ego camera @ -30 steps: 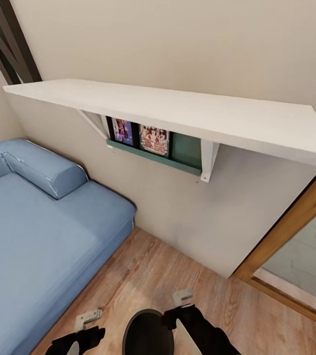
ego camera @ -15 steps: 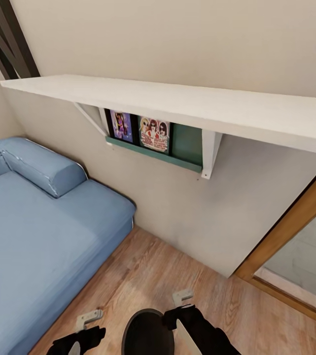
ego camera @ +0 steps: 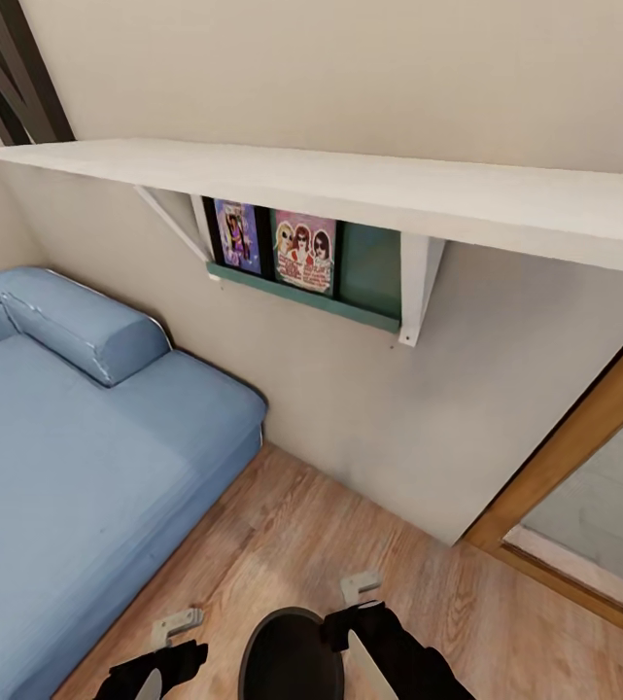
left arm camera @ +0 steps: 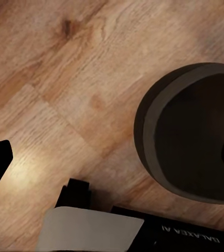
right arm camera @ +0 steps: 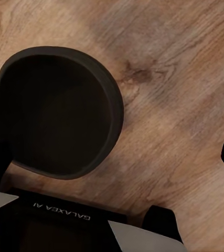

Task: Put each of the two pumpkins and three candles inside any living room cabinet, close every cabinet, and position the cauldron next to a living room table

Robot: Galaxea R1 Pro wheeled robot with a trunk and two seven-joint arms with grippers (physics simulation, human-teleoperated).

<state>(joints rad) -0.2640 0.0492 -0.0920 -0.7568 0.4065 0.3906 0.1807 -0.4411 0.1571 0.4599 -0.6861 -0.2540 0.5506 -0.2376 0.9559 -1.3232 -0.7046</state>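
A long white wooden wall shelf (ego camera: 350, 194) runs across the beige wall (ego camera: 350, 78), held by white brackets (ego camera: 416, 287). Beneath it, a teal ledge (ego camera: 301, 292) carries upright colourful picture covers (ego camera: 303, 251), standing side by side towards its left end. A blue upholstered sofa (ego camera: 68, 457) with a blue bolster cushion (ego camera: 83, 326) sits on the light brown wood-plank floor (ego camera: 292, 544). A wooden door frame (ego camera: 573, 447) rises at the wall's right end.

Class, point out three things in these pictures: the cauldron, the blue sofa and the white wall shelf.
cauldron (right arm camera: 56, 113), right wrist view, on its dark interior.
blue sofa (ego camera: 68, 457), head view, on the seat cushion.
white wall shelf (ego camera: 369, 190), head view, on its top board.
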